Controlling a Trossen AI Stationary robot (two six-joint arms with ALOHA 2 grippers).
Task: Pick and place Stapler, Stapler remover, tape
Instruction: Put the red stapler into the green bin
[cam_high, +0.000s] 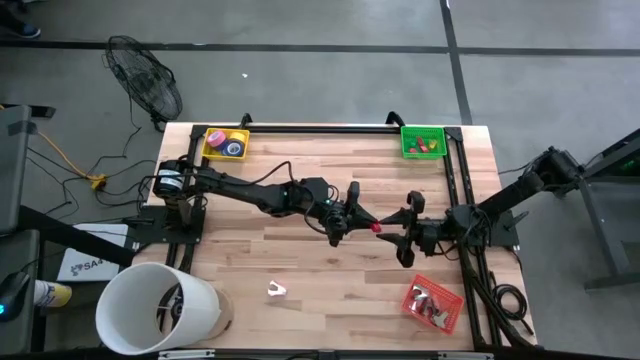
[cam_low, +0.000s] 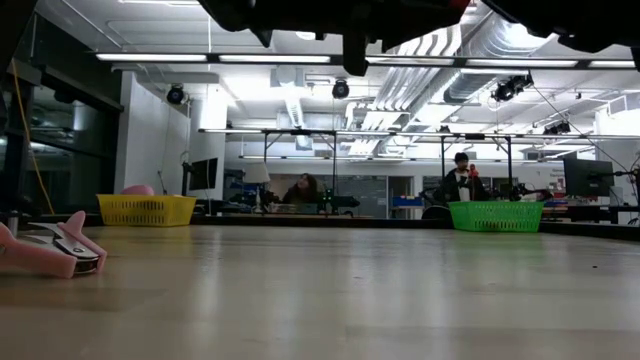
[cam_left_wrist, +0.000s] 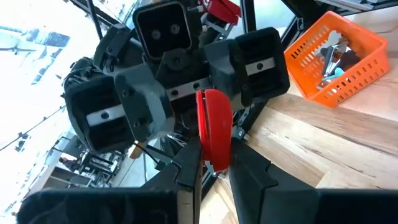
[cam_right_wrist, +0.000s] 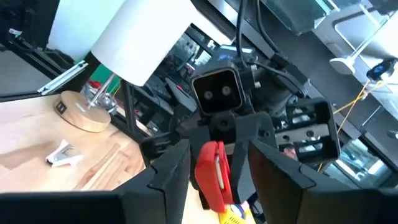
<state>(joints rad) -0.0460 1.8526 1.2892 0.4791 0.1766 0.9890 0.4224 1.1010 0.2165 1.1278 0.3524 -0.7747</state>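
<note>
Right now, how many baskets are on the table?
3: a yellow basket at the far left corner, a green basket at the far right corner, an orange basket at the near right. None seems hidden.

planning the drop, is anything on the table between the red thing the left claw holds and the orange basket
Nothing visible. The small red plastic stapler sits between the left claw and right claw, mid-table, only the left gripping it. The wood toward the orange plastic basket looks bare, apart from the right arm itself.
</note>
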